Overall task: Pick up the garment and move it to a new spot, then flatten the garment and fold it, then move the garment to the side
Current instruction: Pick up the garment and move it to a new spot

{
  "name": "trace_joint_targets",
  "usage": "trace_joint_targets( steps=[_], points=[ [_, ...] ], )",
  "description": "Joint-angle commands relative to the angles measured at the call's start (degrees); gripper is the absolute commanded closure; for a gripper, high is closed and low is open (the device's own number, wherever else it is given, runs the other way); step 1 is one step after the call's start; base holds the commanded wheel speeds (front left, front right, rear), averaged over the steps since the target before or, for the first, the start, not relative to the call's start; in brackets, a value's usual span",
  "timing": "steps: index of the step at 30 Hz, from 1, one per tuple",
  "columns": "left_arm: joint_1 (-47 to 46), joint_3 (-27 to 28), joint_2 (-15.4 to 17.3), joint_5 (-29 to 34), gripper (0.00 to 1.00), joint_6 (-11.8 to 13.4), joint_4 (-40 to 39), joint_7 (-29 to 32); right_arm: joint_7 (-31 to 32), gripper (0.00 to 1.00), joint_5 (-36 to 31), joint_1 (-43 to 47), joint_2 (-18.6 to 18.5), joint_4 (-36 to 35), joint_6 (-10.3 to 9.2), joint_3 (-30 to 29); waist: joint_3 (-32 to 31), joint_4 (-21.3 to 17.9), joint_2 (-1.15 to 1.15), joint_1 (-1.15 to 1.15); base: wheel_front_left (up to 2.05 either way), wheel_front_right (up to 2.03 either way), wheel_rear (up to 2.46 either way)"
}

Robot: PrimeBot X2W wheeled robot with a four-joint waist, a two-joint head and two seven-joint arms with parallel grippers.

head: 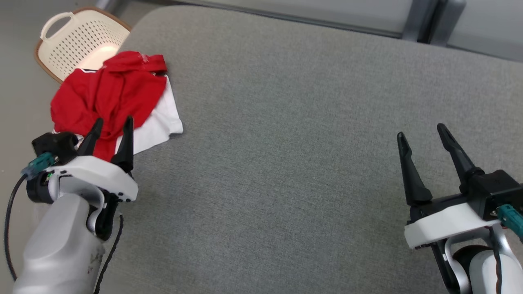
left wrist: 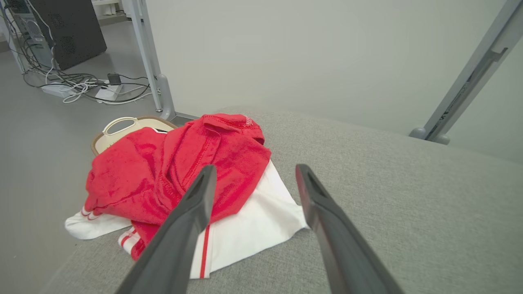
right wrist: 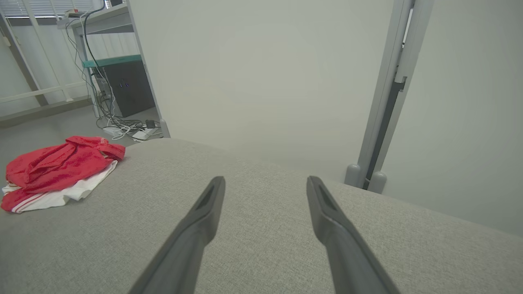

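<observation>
A crumpled red-and-white fabric garment (head: pixel 110 90) lies heaped at the far left corner of a grey cloth-covered tabletop (head: pixel 286 143). Its red upper folds are bunched over a white panel trimmed with red stripes, and one white edge reaches the tabletop's left edge. Just beyond that corner, on the floor, stands a cream perforated plastic basket with a brown rim (head: pixel 81 41), partly hidden behind the garment in the left wrist view. The robot's left end effector (head: pixel 114 120) sits at the garment's near side, its two long dark fingers spread apart and pointing at the cloth with nothing clamped between them. Whether the tips touch the fabric cannot be told. The right end effector (head: pixel 421 130) is poised over bare grey cloth near the tabletop's right edge, well apart from the garment, its fingers likewise released and wide. A tangle of cables (left wrist: pixel 86 87) lies on the floor near a dark cabinet (left wrist: pixel 65 28) past the basket.
</observation>
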Motion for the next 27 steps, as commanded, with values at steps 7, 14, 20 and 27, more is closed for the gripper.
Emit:
trace_joint_targets(
  steps=[7,14,20,27],
  points=[
    [-8.4,-10.8,-0.4,-8.1,0.00,-0.2,8.9,3.1,0.2,0.00,-2.1,-3.6,-0.2,-0.8,-0.04,-0.6,10.3,-2.8,0.00,0.00,0.00,0.00,0.00],
    [-10.6,-17.1,1.0,-17.2,0.00,-0.3,14.8,7.1,-1.0,0.00,-1.4,-4.9,-0.2,0.6,-0.03,0.2,10.9,-4.3,0.00,0.00,0.00,0.00,0.00],
    [-11.2,-21.2,3.1,-20.9,1.00,-0.3,16.6,7.1,-1.4,0.00,-0.9,-4.5,-0.2,1.4,-0.03,0.5,10.0,-5.3,0.00,0.00,0.00,0.00,0.00],
    [-11.8,-25.2,5.2,-22.7,1.00,-0.3,17.9,2.3,-1.7,0.00,0.0,-3.3,-0.2,1.8,-0.03,0.3,8.4,-6.2,0.00,0.00,0.00,0.00,0.00]
  ],
)
